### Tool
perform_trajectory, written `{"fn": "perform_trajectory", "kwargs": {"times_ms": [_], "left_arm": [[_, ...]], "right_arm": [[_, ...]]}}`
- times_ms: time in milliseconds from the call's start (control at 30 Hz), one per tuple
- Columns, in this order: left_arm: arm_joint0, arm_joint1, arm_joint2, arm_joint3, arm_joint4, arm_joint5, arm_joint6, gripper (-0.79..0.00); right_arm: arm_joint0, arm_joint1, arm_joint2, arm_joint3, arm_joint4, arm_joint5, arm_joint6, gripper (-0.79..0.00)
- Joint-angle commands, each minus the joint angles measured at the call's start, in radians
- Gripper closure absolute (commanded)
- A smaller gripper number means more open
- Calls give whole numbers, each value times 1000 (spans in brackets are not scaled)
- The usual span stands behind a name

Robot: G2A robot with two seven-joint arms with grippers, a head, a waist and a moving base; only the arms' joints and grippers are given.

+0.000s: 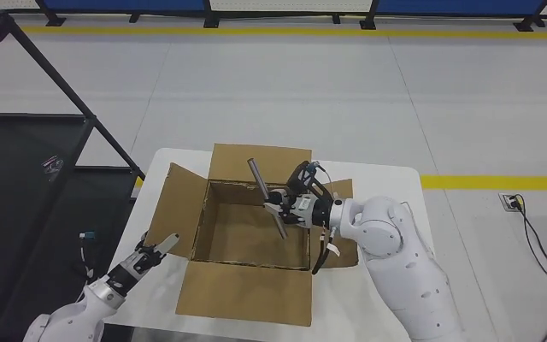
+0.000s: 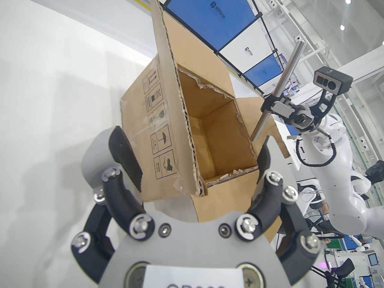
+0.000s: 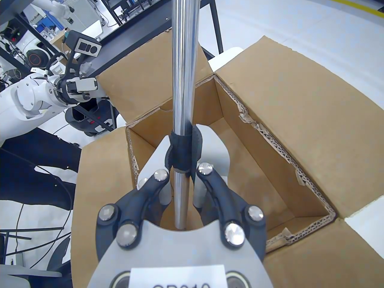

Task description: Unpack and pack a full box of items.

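An open cardboard box (image 1: 248, 235) stands on the white table (image 1: 376, 175) with its flaps spread. Its inside (image 3: 255, 163) looks bare where I can see it. My right gripper (image 1: 282, 205) is shut on a shiny metal rod (image 1: 267, 197), holding it tilted above the box's right half. The rod (image 3: 183, 61) runs up between the black pads (image 3: 196, 142). My left gripper (image 1: 162, 248) hovers open off the box's left flap (image 2: 168, 91), nothing between its fingers (image 2: 126, 154). In the left wrist view the rod (image 2: 279, 88) is seen held over the box's far corner.
A black metal frame (image 1: 68, 94) and a dark bench stand left of the table. The box's front flap (image 1: 248, 295) spreads toward the table's near edge. Bare white tabletop shows right of the box. A yellow floor line (image 1: 479, 181) runs off to the right.
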Motion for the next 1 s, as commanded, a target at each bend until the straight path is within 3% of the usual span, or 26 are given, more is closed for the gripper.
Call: {"fn": "perform_trajectory", "kwargs": {"times_ms": [0, 100, 233, 600, 733, 967], "left_arm": [[0, 0, -1, 1, -5, -2, 5, -785], [6, -1, -4, 3, -12, -5, 18, -785], [11, -1, -9, 6, -15, -8, 29, -785], [-37, 3, 2, 14, 10, -4, -16, -785], [-59, 5, 8, 23, 18, -1, -40, -785], [-87, 7, 26, 34, 32, 8, -61, -785]], "right_arm": [[0, 0, 0, 0, 0, 0, 0, 0], [-15, 2, 5, -23, -1, 14, -28, 0], [-59, 20, 100, -111, 66, 31, -71, 0], [-343, 102, 574, -378, 281, 64, 21, 0], [-426, 122, 705, -373, 307, 112, 44, 0], [-490, 157, 827, -301, 293, 240, 176, 0]]}}
